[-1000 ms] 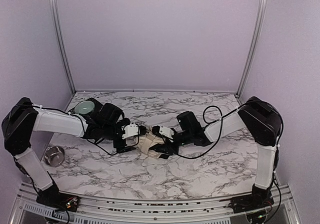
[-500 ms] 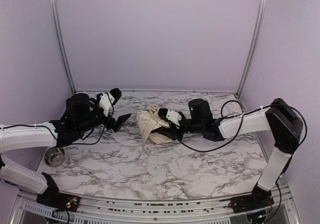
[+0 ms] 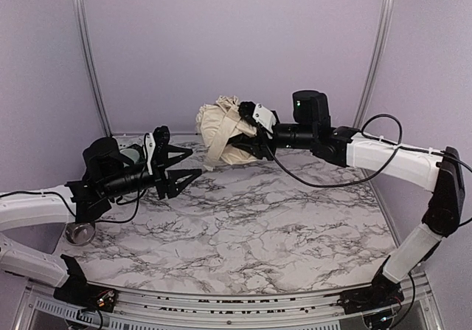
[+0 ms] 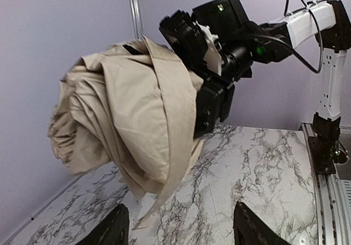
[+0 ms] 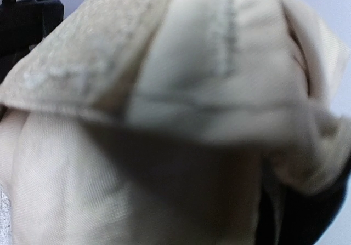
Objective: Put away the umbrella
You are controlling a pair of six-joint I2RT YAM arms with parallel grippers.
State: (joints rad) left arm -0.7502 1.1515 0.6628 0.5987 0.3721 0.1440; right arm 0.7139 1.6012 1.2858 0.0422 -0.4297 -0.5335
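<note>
Cream umbrella (image 3: 221, 132) aloft, canopy leftward

Matt cream cloth, soft and heavily creased, makes up the umbrella (image 3: 221, 127) (the closest view shows a fine weave and a stitched seam). The table (image 3: 280, 227) is smooth and marble-patterned, with a faint sheen. A small bowl (image 3: 77, 233) is shiny metal. The right arm (image 3: 387, 160) pairs glossy white plastic shells with matt black parts; silvery metal posts (image 3: 87, 57) edge matt lilac walls (image 3: 236, 42).
</note>
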